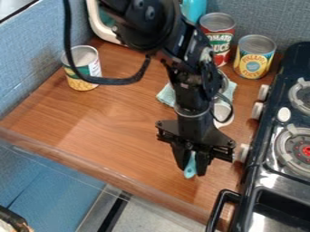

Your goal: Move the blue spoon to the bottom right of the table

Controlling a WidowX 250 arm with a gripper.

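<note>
Claw [192,171] clamped on the blue spoon [190,166], you have it near the bench's [115,120] front edge, toward the right corner, presumably gripped so you can set it down there. The red can [219,36] and yellow can [252,61] stand toward the back, probably parked clear of your path; their contents can't be told.

Blue spoon [191,167], rounded end down, in claw [192,171], table's [115,127] lower right
</note>
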